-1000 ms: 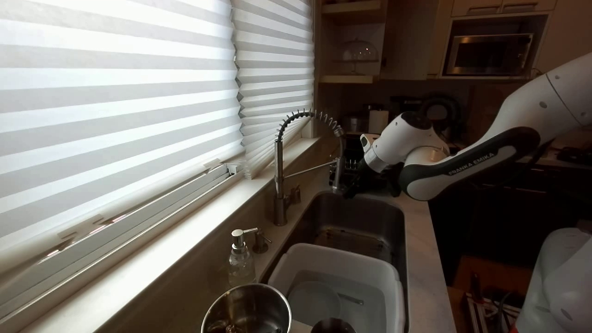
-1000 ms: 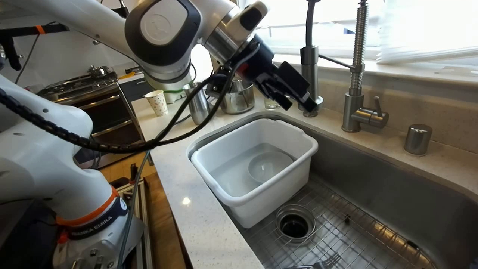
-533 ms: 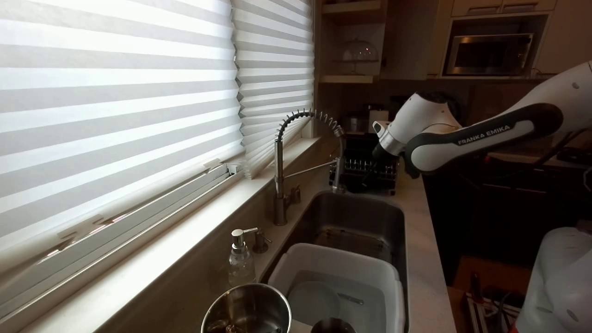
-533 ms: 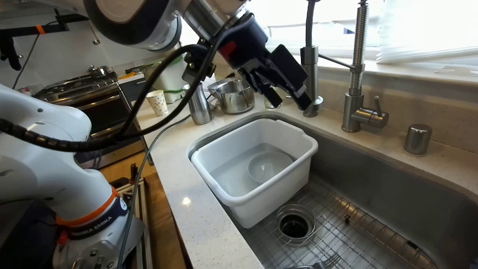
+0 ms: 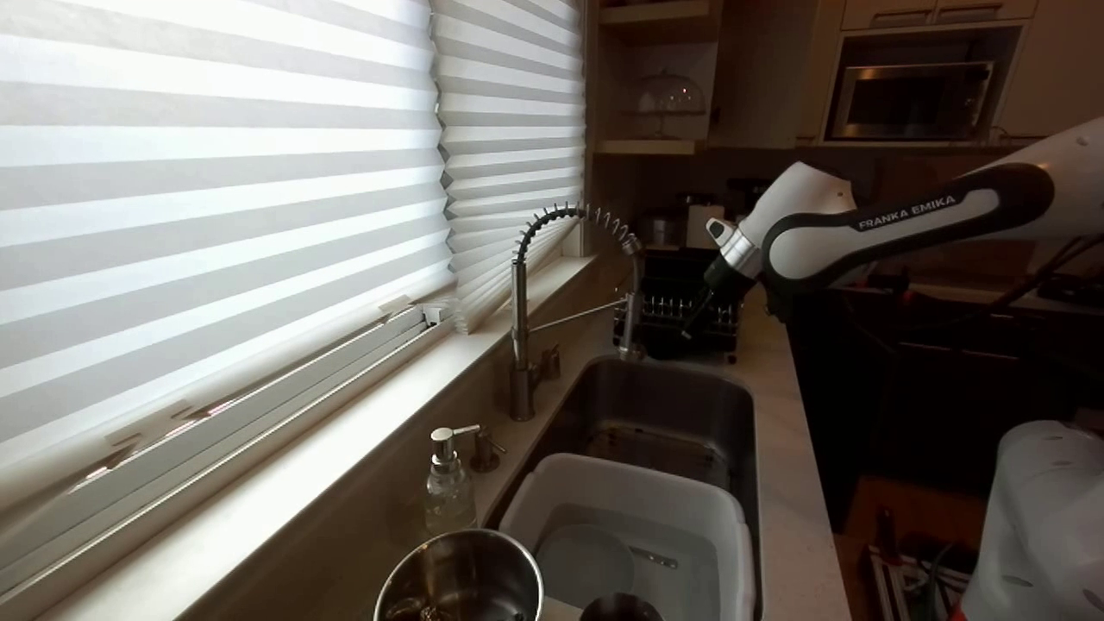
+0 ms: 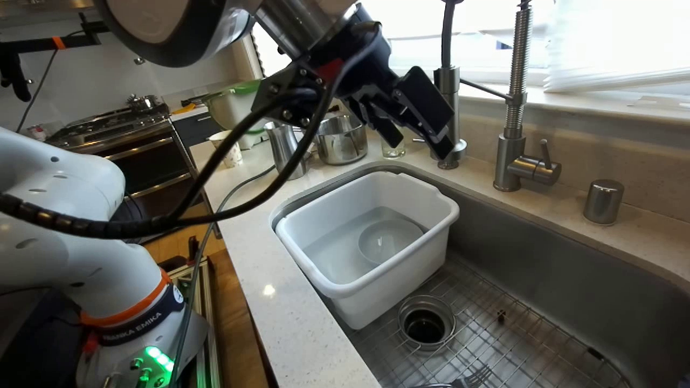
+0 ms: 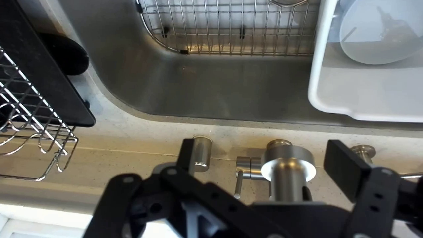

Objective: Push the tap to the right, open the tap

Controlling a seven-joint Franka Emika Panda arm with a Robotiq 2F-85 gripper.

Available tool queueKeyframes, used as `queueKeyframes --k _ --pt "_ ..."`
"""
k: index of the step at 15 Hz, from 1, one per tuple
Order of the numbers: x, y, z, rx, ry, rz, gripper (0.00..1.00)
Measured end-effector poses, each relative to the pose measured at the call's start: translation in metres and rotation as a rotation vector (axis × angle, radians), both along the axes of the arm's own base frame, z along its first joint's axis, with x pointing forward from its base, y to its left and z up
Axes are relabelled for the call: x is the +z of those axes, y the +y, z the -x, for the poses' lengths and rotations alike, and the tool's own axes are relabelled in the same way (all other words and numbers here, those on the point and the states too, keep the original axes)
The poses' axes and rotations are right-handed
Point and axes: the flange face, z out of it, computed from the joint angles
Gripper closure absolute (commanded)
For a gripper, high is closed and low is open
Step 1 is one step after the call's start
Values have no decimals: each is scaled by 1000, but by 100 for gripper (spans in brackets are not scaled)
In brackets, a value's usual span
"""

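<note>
1. We locate the gooseneck tap (image 5: 520, 302) between the sink (image 6: 544, 258) and the windowsill (image 5: 345, 431), rising from the counter (image 6: 302, 307); its support rod (image 6: 484, 89) holds the spray head (image 6: 447, 81) out from the post (image 6: 517, 70).

2. The gripper (image 6: 418, 143) is parted and grasps nothing. Its fingers (image 7: 347, 167) slant down toward the tap, and in the wrist view the spray head falls between them; we judge this an alignment for pushing, one finger serving as paddle.

3. In an exterior view the fingers (image 5: 699, 316) appear apart from the spray head, though gloom makes the gap hard to judge.

4. The lever handle (image 6: 545, 153) projects from the tap's base (image 6: 506, 167) on the side toward the dish rack (image 7: 71, 110). We see no stream, so we take the opening as a step not yet done. The spray head covers part of the base in the wrist view; we expect it to hinder a straight reach for the lever handle.

5. Near the lever handle stands a cylindrical steel cap (image 6: 604, 202). The white dish tub (image 6: 399, 285), holding water (image 6: 334, 253) and a round translucent dish (image 6: 391, 240), fills one end of the sink; a stainless pot (image 6: 345, 143) and a pump-top soap bottle (image 5: 449, 500) stand near it.

6. A black cable (image 6: 108, 229) loops from the wrist (image 6: 296, 24); we judge that a wide sweep could drag it against the steel pitcher (image 6: 281, 143).
</note>
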Motion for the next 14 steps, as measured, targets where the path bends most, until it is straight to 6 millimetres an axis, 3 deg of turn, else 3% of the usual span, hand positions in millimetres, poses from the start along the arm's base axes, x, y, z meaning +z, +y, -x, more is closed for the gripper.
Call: queueKeyframes --k 5,10,14 --pt "4 -3 -3 -3 -3 8 0" --pt "24 -43 -16 -33 15 11 0" --pt "27 -72 -36 17 23 -64 0"
